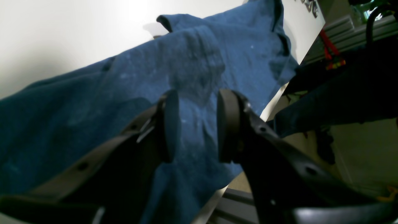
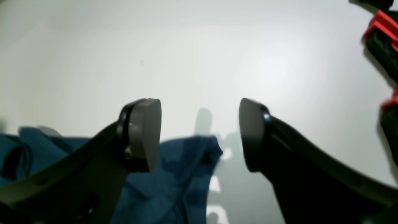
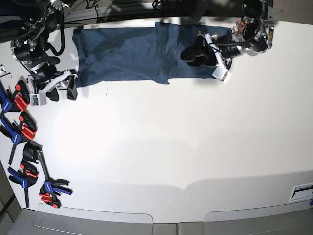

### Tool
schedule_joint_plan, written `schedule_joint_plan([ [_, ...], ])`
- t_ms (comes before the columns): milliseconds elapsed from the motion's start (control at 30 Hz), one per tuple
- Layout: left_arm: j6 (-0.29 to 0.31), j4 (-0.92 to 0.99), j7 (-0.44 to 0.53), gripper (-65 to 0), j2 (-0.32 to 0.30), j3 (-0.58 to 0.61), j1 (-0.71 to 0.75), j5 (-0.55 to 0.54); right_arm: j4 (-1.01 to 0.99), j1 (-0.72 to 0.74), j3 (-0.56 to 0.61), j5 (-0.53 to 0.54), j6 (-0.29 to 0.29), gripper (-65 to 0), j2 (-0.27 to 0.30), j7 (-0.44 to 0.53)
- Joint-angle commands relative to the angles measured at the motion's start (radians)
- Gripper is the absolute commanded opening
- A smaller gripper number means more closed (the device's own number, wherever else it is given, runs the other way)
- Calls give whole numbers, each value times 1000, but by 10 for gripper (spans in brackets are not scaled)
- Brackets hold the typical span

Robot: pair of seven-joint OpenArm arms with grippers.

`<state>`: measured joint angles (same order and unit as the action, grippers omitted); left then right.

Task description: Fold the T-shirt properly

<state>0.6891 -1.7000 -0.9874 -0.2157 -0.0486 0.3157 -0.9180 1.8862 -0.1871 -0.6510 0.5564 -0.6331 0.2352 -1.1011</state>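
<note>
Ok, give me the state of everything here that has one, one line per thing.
T-shirt: spread flat along the far table edge, partly folded, wrinkled.
Left claw: jaws apart, nothing between them, poised over the shirt.
Right claw: jaws wide apart, empty, at the shirt's corner.
Clamps: lying in a row at the table's side, unused.

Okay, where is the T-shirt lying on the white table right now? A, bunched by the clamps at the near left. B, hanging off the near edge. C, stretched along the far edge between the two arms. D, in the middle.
C: in the base view the T-shirt lies spread in a long strip along the table's far edge, with the right gripper at one end and the left gripper over the other.
</note>
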Motion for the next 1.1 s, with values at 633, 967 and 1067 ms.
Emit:
schedule_joint_plan([
  [633,9,-19,21,-460,-4,-3,-5,-24,-305,-35,-14,316,-49,-277,161,-109],
  [967,9,-19,20,-460,-4,-3,-5,-24,-312,-114,-10,409,-65,-276,155,-190],
  [1067,9,-19,21,-460,-3,-3,-5,-24,-312,-149,-10,409,-65,-236,155,-189],
])
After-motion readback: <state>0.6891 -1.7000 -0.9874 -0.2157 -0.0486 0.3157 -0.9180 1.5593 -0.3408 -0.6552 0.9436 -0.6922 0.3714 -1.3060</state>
